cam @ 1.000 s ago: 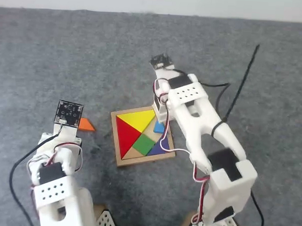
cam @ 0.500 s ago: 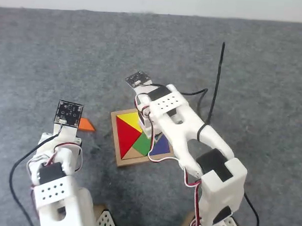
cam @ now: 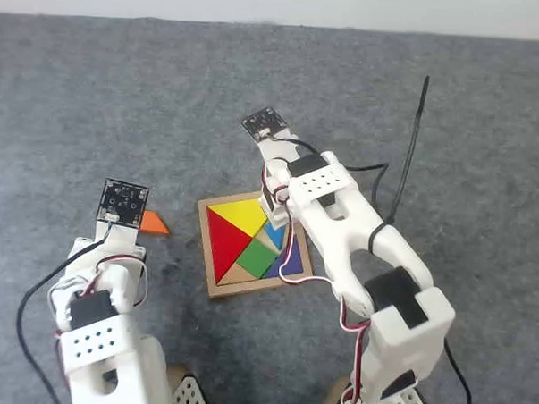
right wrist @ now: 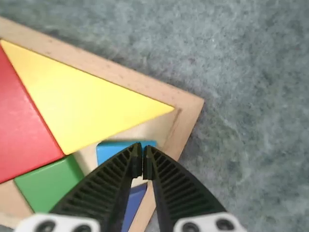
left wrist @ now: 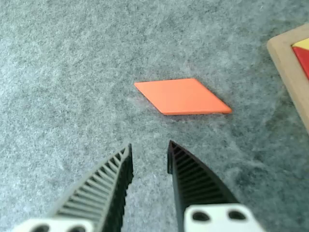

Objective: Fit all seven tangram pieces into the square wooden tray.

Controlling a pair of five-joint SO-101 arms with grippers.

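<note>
The square wooden tray (cam: pixel 206 244) lies mid-table and holds a yellow triangle (cam: pixel 242 214), a red triangle (cam: pixel 224 245), a green square (cam: pixel 258 258), a small light blue piece (cam: pixel 274 234) and a dark blue piece (cam: pixel 290 260). My right gripper (right wrist: pixel 143 148) is shut with nothing in it, its tips just over the light blue piece (right wrist: pixel 112 150) beside the yellow triangle (right wrist: pixel 82 107) near the tray's corner (right wrist: pixel 186 121). An orange parallelogram (left wrist: pixel 182 96) lies flat on the carpet left of the tray. My left gripper (left wrist: pixel 149 149) hangs open just short of it.
Grey carpet covers the whole table. The orange parallelogram (cam: pixel 155 222) is a short way from the tray's left rim. The right arm's white body (cam: pixel 340 223) spans the tray's right side. Bare wood (cam: pixel 239 274) shows at the tray's near corner.
The right arm swung left across the tray, then came partly back to the right. The light blue piece now lies a little further into the tray. The left arm has stayed still.
</note>
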